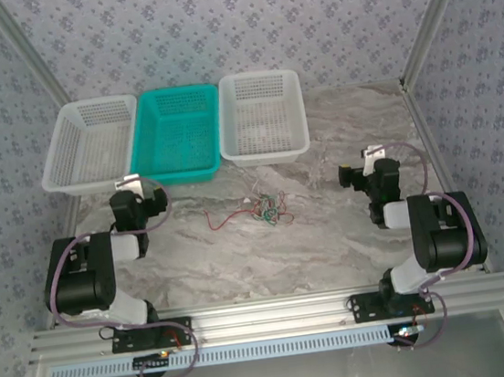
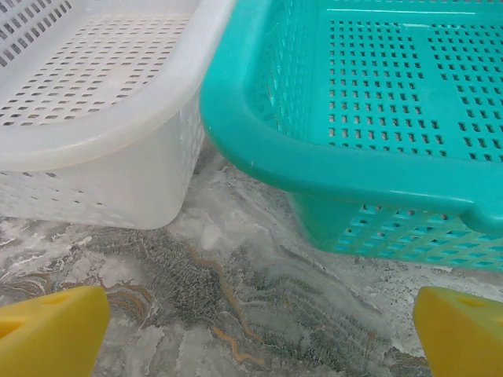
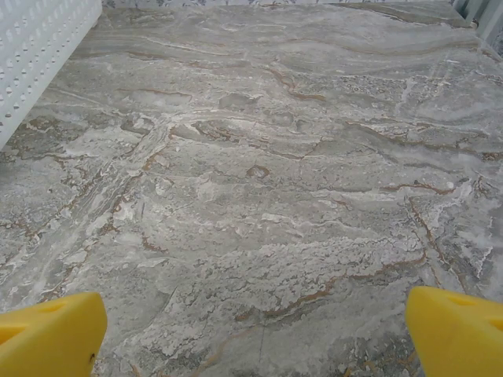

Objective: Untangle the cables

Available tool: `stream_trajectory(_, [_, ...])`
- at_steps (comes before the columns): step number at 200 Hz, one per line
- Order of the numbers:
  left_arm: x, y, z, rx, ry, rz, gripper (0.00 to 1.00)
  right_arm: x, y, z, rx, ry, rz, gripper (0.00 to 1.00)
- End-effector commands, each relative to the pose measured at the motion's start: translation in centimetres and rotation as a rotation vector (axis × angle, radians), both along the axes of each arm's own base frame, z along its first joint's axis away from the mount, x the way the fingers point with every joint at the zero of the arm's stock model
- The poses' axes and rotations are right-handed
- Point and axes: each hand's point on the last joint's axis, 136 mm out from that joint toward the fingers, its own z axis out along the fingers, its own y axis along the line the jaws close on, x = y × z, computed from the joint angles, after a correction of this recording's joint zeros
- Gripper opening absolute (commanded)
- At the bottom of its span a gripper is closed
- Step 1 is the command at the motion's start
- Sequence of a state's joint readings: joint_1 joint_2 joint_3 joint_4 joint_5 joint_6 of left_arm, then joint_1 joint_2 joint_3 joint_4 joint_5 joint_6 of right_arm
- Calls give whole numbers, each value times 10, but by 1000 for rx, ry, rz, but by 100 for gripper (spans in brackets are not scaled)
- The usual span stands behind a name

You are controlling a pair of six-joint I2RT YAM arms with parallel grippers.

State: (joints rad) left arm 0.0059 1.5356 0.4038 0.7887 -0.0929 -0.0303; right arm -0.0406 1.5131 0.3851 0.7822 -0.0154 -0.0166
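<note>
1. a white basket [image 1: 90, 142] stands at the far left of the bench [image 1: 331, 234], at 11 o'clock from the left arm, its right rim touching the teal basket
2. the left fingers [image 2: 49, 334] are spread wide, their yellow tips at 7 and 5 o'clock in the wrist view with bare bench between them, just short of where those two baskets meet
3. the teal basket [image 1: 176, 133] sits in the middle of the row
4. the cables [image 1: 267, 209] lie loose near the middle of the bench, at 5 o'clock from the teal basket and between the two arms; green and pale strands bunch in a small knot, and a red strand trails from it toward 9 o'clock
5. a second white basket [image 1: 262, 116] stands at 12 o'clock from the cables, beside the teal one
6. the right fingers [image 3: 456, 330] are spread wide over bare bench, at 3 o'clock from the cables and well apart from them
</note>
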Motion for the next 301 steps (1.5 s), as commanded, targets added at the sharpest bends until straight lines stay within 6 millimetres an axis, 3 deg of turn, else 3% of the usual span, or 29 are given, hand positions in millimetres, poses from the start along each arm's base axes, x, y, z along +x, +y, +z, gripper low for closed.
stream_trajectory(1, [6,-2,10,-4,-35,-13,100,5,-1,5,-13,-11,0,100])
stream_trajectory(103, [6,-2,10,-5,-34,-14,100,5,-3,7,-12,-17,-13,100])
stream_trajectory(126, [6,-2,10,-5,-35,-13,100,4,-10,31,-34,43,-89,100])
stream_trajectory(140, [6,-1,10,-4,-34,-12,99,-6,-15,44,84,99,-176,100])
stream_trajectory(178, [3,-3,19,2,-46,-16,99,-49,8,90,388,136,-236,100])
stream_trajectory(200, [-12,5,40,34,-72,60,98,-66,41,115,420,227,-113,100])
stream_trajectory(215, [-24,6,56,13,-19,107,99,-74,77,129,398,289,48,100])
stream_trajectory(232, [-36,-4,86,-73,-22,117,99,-84,121,139,360,361,232,100])
stream_trajectory(256, [-57,-31,117,-269,52,109,98,-94,177,135,326,472,407,100])
stream_trajectory(275, [-77,-61,115,-422,191,83,90,-104,217,125,286,552,517,100])
stream_trajectory(301, [-101,-113,88,-596,437,-10,79,-108,253,107,212,602,583,100])
